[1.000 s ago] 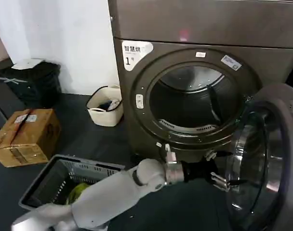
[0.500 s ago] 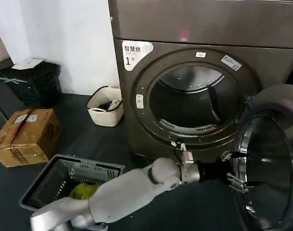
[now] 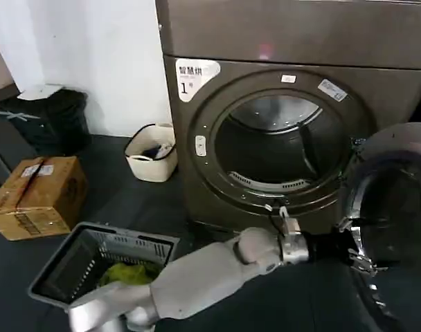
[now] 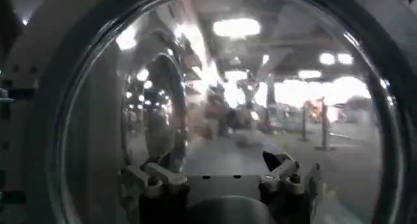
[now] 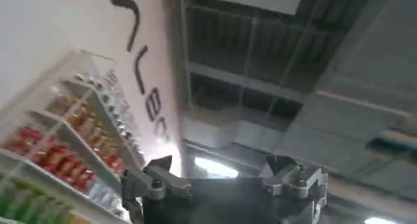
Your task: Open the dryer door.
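Left hand (image 3: pixel 363 257) with fingers spread open against the inner side of the dryer door (image 3: pixel 397 228), door swung wide open at the right of the dryer (image 3: pixel 280 138), right hand (image 5: pixel 225 186) open, pointing up at a ceiling

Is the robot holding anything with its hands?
Nothing is gripped. The left end effector is open, its fingers spread against the inner glass of the swung-open dryer door, pushing rather than clasping. The right end effector is open too, pointed up at the ceiling.
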